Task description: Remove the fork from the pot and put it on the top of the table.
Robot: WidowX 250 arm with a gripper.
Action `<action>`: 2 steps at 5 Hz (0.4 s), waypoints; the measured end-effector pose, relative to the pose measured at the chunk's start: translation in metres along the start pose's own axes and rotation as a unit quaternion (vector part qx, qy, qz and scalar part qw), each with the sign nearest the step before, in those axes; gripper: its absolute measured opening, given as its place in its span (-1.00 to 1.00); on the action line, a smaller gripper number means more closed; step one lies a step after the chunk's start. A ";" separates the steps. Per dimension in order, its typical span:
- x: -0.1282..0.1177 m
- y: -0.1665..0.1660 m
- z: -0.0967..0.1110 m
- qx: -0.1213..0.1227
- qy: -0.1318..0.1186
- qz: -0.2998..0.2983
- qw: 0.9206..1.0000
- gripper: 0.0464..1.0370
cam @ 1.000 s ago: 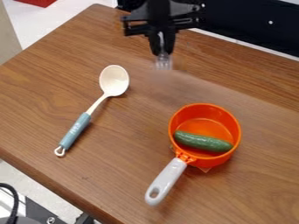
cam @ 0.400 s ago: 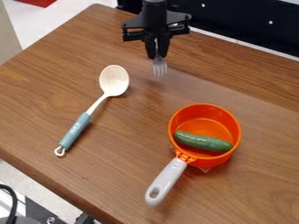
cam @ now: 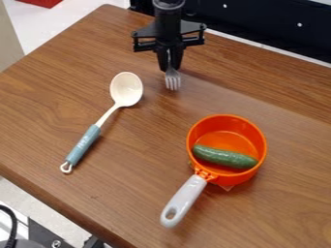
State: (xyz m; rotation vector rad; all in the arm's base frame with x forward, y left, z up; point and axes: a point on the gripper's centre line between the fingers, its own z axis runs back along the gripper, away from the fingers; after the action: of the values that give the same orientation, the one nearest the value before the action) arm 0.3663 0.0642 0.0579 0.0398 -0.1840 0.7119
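The gripper point(cam: 169, 68) is closed to the fork's thickness, pinching the fork point(cam: 173, 81) between its two fingers. The fork hangs tines down, gripped higher up, which suits lifting it clear of a pot and setting it down tines first. Whether the tines touch the table point(cam: 148, 145) I cannot tell. The fork is beyond the pot point(cam: 223, 126), toward the table's far edge, probably so that it can come down on bare wood without striking the rim. It will likely tip over once let go, so a low release would be wise. To one side lies the spoon point(cam: 126, 90), apart from the fork, leaving it room. The pot holds the cucumber point(cam: 224, 157), which the task leaves where it is.
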 end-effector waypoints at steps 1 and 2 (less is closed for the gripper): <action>-0.003 0.000 0.000 -0.002 0.011 -0.004 1.000 -0.44; -0.010 0.002 -0.008 0.006 0.036 -0.004 0.999 0.08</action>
State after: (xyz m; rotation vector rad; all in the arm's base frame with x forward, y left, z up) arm 0.3587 0.0597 0.0477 0.0262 -0.1104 0.7056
